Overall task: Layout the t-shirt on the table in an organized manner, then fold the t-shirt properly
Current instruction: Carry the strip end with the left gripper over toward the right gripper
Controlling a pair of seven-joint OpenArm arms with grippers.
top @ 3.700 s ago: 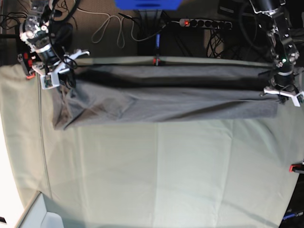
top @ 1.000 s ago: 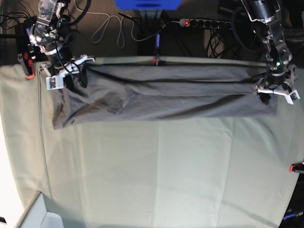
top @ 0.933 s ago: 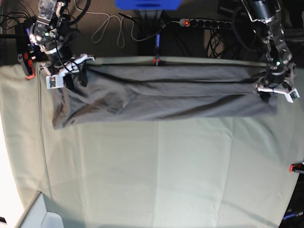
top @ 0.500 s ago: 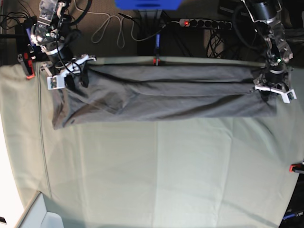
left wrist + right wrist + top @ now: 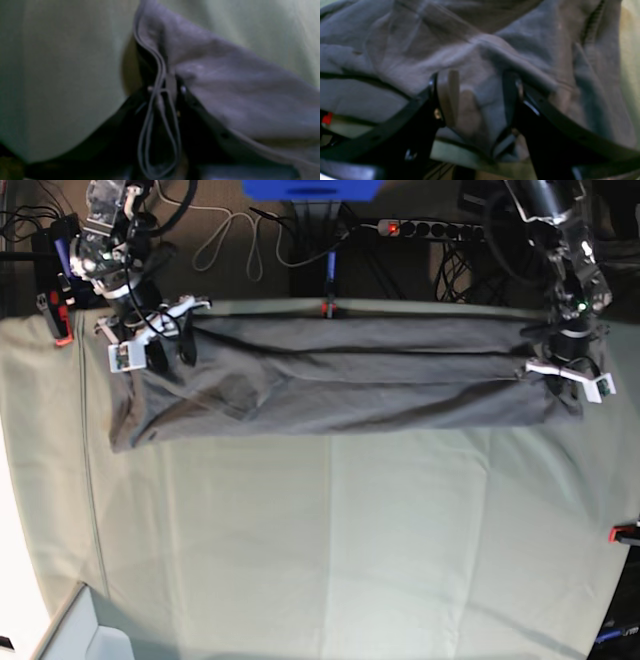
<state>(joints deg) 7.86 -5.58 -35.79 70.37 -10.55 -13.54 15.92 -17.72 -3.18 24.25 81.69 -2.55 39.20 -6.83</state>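
Left gripper [image 5: 162, 87], in its own wrist view, is clamped on a folded edge of the dark grey t-shirt [image 5: 237, 100]: the hem runs up between the black jaws as doubled layers, and the jaws press it from both sides. Cloth spreads from the gripper to the right and upward, while the pale green table [image 5: 62, 75] lies bare to its left. This pinch does not show from the base camera.

Right gripper [image 5: 480, 92], in its wrist view, stands with its jaws apart, and a hump of the t-shirt [image 5: 420, 50] rises between them. The fabric lies against the inner faces, yet it is not gripped. The ribbed collar [image 5: 592, 22] runs up to the gripper's upper right, with table cloth at the far right edge.

From the base camera, the t-shirt [image 5: 340, 385] lies stretched as a long wrinkled band along the far side of the table [image 5: 330, 540], between the two grippers. The left gripper [image 5: 565, 375] sits on its right end, the right gripper [image 5: 150, 335] on its left end. A red clamp [image 5: 328, 308] holds the table cloth at the far edge, between them.
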